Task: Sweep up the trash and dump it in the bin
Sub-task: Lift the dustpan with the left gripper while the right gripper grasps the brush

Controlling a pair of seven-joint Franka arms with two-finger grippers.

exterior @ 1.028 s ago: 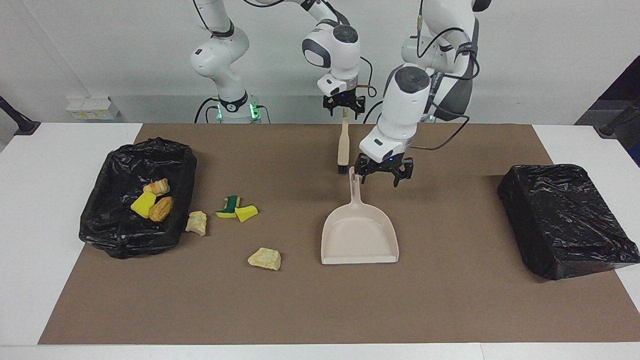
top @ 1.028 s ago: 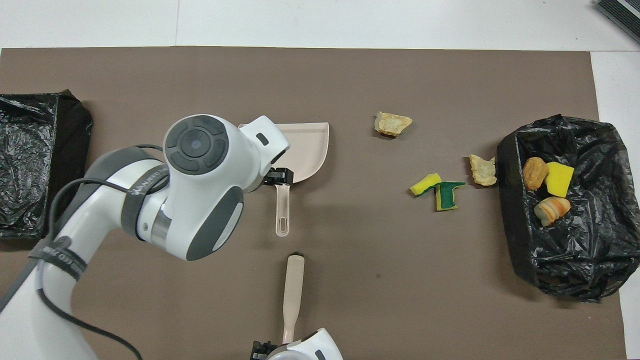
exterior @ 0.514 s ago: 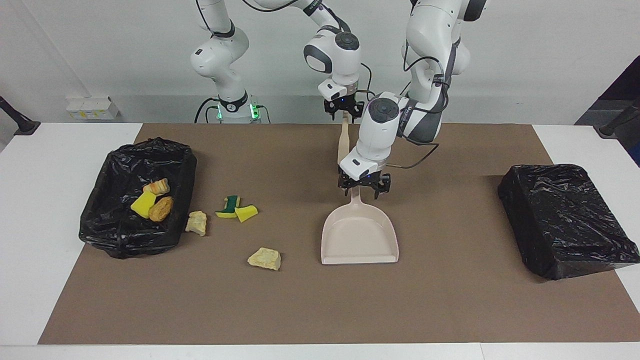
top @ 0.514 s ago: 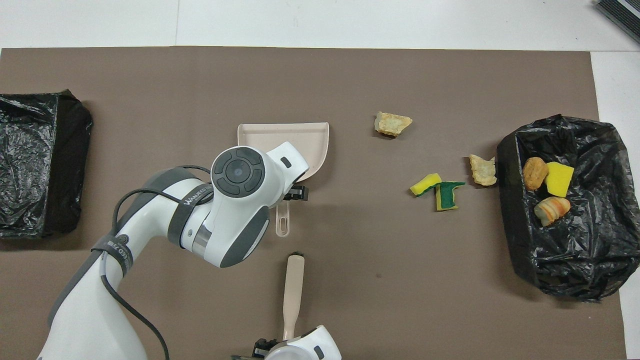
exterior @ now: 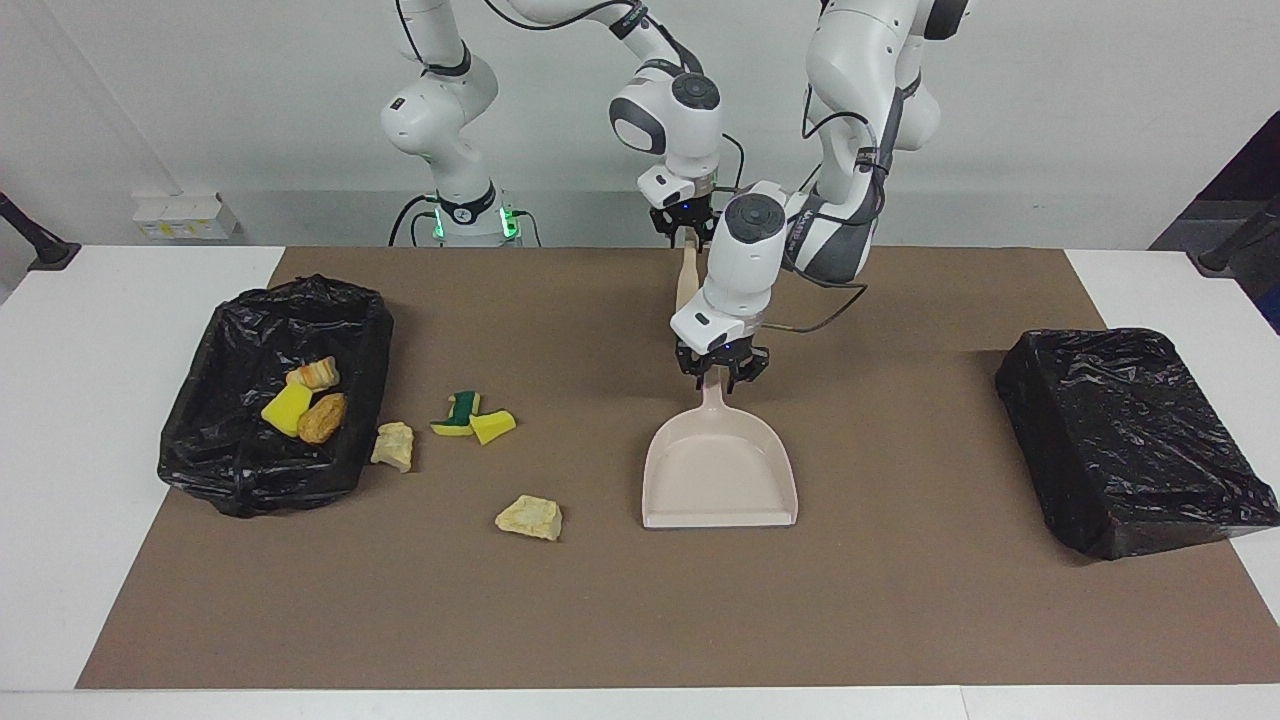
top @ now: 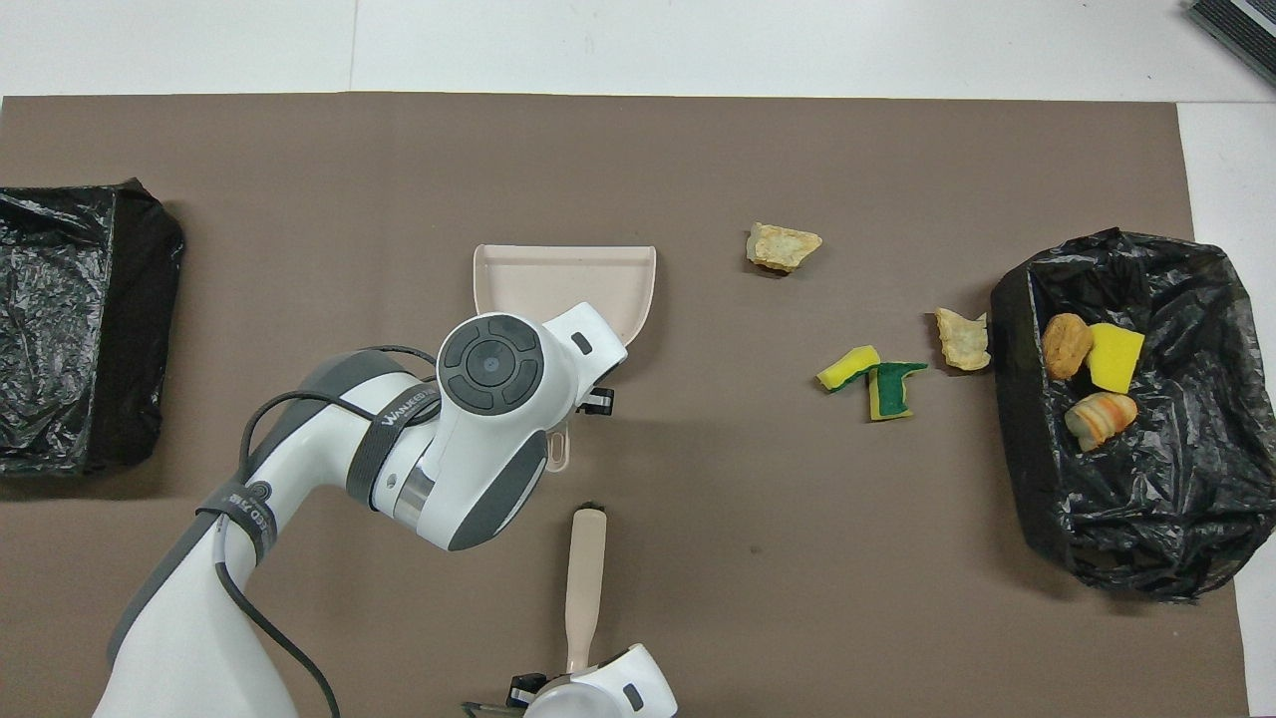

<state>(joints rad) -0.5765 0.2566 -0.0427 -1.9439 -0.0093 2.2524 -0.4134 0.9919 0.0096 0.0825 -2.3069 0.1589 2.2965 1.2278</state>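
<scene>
Gripping position reached on both tools, by my reading. My left gripper (exterior: 719, 376) sits low on the handle of the dustpan (exterior: 720, 478), fingers drawn in on either side of it; I judge them still closing on the handle, though contact itself is hard to confirm. My right gripper (exterior: 686, 226) is closing on the handle end of the brush (exterior: 686, 280), which lies flat on the table just on the robots' side of the dustpan's handle.

Finding of note: the dustpan's long axis runs straight away from me, handle toward me, open mouth facing the table's front edge. The loose trash does not lie before that mouth. All four loose pieces lie off to one side of the pan, toward the right arm's end: a pale crumbly lump (exterior: 529, 517) nearest the pan, level with its mouth; a yellow chunk (exterior: 492, 426) touching a green-and-yellow sponge (exterior: 459, 410); another pale lump (exterior: 394, 445) just beside the bin (exterior: 240, 470).

Three pieces (exterior: 304, 402) are already in that bin.

Assessment: the pan must be turned sideways, mouth toward the scraps, before sweeping. A second black bag (exterior: 1135, 440) lies at the left arm's end.
</scene>
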